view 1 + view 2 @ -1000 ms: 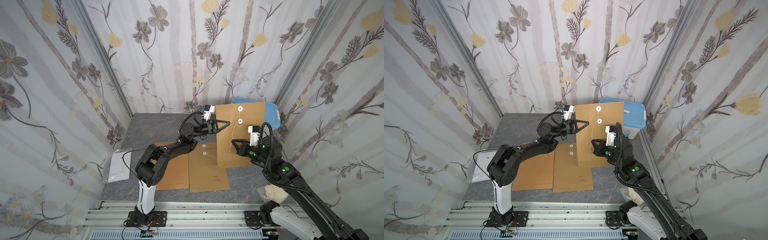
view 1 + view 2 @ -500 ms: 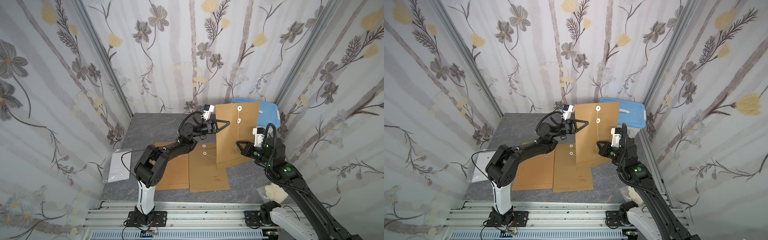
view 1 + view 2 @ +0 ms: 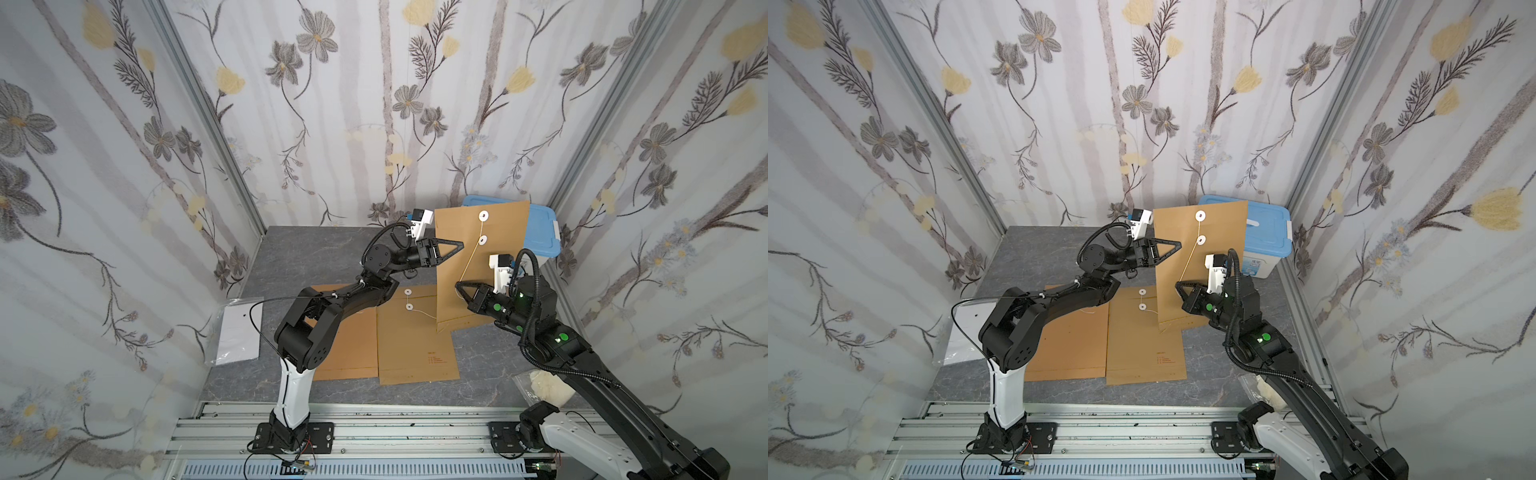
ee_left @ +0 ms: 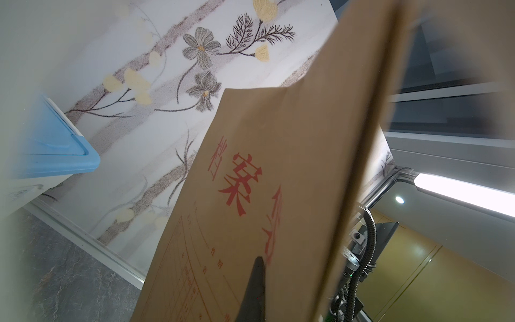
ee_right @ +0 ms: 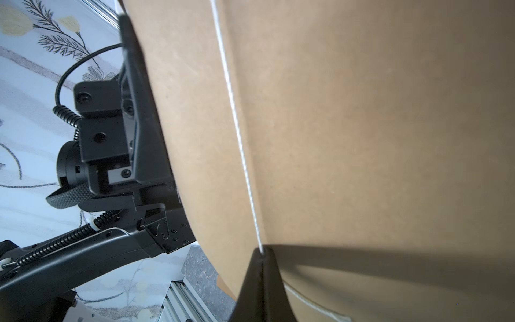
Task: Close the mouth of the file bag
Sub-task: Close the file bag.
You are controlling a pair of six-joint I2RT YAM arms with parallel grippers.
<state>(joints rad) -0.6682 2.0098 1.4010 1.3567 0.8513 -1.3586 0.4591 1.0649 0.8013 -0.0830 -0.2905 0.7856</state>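
A brown file bag (image 3: 498, 270) (image 3: 1221, 232) stands upright at the back right of the table, its flap folded down. My left gripper (image 3: 460, 245) (image 3: 1179, 244) is shut on its left edge. In the left wrist view one black finger (image 4: 257, 281) lies on the bag's printed face (image 4: 250, 167). A white string (image 3: 471, 259) (image 3: 1190, 258) runs taut from the lower of two white buttons (image 3: 482, 240) (image 3: 1201, 240) down to my right gripper (image 3: 458, 286) (image 3: 1178, 284), which is shut on it. In the right wrist view the string (image 5: 237, 125) enters the shut tips (image 5: 262, 251).
A blue-lidded box (image 3: 542, 232) (image 3: 1268, 226) stands behind the held bag. Two more file bags (image 3: 415, 345) (image 3: 349, 345) lie flat mid-table. A white plastic sleeve (image 3: 239, 332) lies at the left wall. A clear pouch (image 3: 540, 386) lies at the front right.
My right gripper has moved left across the bag's face with the string, which now runs in a straight taut line. The left gripper holds still.
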